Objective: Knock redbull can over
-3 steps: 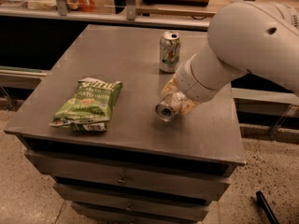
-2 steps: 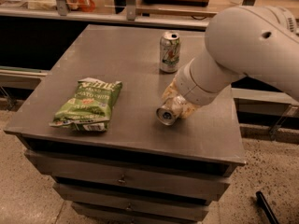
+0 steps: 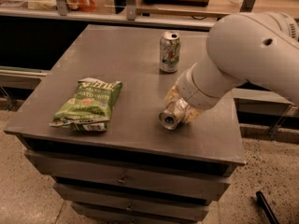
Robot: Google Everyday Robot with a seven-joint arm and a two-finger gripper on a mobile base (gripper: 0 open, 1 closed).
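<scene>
The redbull can [image 3: 169, 117] lies on its side on the grey table [image 3: 117, 59], right of centre. Its silver end faces the front edge, and its body is mostly hidden under my arm. My gripper [image 3: 181, 105] is right over the lying can and touches or nearly touches it. The big white arm [image 3: 243, 55] reaches in from the right and covers most of the gripper.
A silver-white can with green markings [image 3: 169, 51] stands upright at the back, behind the gripper. A green chip bag [image 3: 88, 105] lies flat on the left. The table has drawers [image 3: 121, 178] below, and a counter with shelves [image 3: 140, 13] stands behind it.
The lying can and the gripper have shifted a little toward the table's front edge. The upright can and the chip bag have not moved.
</scene>
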